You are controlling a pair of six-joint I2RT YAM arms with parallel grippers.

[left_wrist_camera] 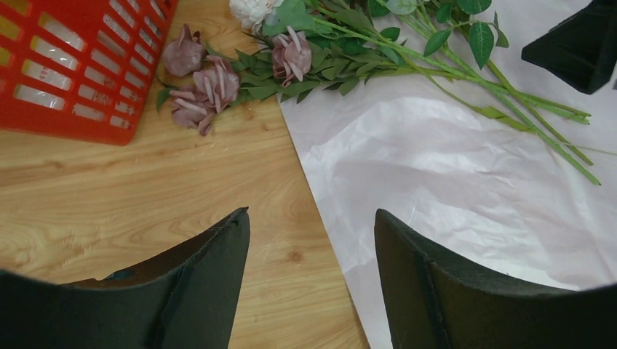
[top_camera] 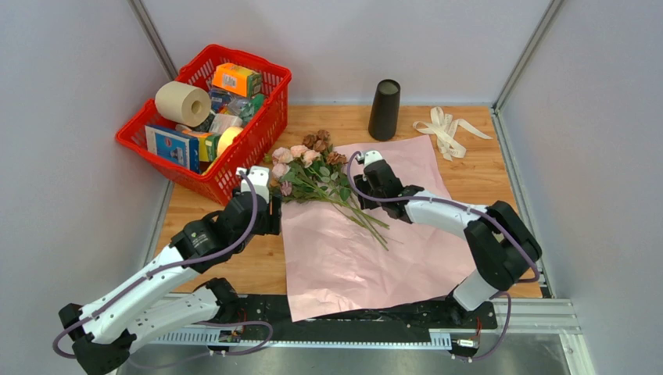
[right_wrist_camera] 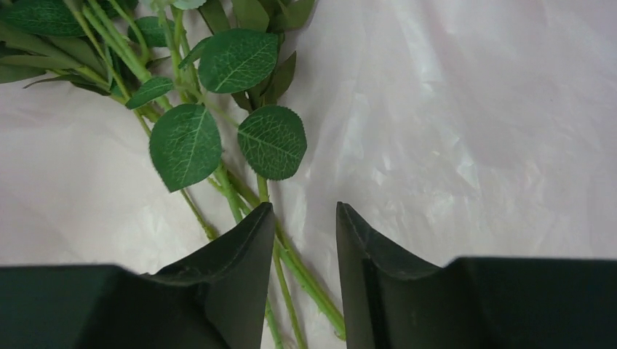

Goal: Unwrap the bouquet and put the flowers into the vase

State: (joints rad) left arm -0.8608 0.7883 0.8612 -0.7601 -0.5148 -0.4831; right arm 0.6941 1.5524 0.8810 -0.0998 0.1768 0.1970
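Observation:
The flowers (top_camera: 313, 168) lie loose on the unfolded pink paper sheet (top_camera: 367, 250), blooms toward the red basket and stems (right_wrist_camera: 305, 282) running to the sheet's middle. The black vase (top_camera: 384, 109) stands upright at the back of the table. My right gripper (top_camera: 361, 187) is low over the stems; in the right wrist view (right_wrist_camera: 304, 207) its jaws stand partly apart with a few stems lying between them, not pinched. My left gripper (top_camera: 264, 187) hovers at the sheet's left edge, near the mauve blooms (left_wrist_camera: 211, 83), wide open (left_wrist_camera: 313, 214) with nothing in it.
A red basket (top_camera: 234, 160) full of household items stands at the back left, close to the blooms. The cream ribbon (top_camera: 446, 129) lies untied at the back right, beside the vase. Grey walls close in both sides and the back.

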